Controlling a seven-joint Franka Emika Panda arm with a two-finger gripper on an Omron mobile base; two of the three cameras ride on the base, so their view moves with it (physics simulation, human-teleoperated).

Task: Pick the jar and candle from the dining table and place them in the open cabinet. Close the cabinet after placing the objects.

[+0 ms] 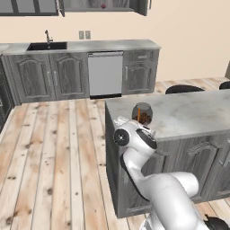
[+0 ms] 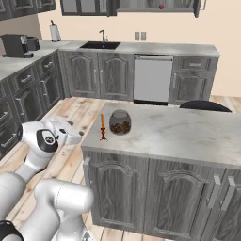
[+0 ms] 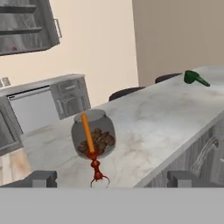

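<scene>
The candle (image 3: 89, 146), a thin orange taper in a dark red footed holder, stands near the corner of the dining table (image 3: 153, 118). The jar (image 3: 99, 135), clear glass with brown pieces inside, stands right behind it. My gripper (image 3: 113, 179) is open, its fingertips wide apart just short of the candle, and holds nothing. From the right base view, the candle (image 2: 102, 127) is left of the jar (image 2: 120, 122), and my hand (image 2: 70, 134) hovers off the table's left end. The open cabinet (image 2: 155, 5) hangs on the far wall.
A small green object (image 3: 194, 78) lies far along the table. A small red ball (image 2: 161, 6) sits in the cabinet. Dark chairs (image 1: 184, 89) stand behind the table. Across the wood floor runs the sink counter (image 1: 47, 46) with a dishwasher (image 1: 105, 74).
</scene>
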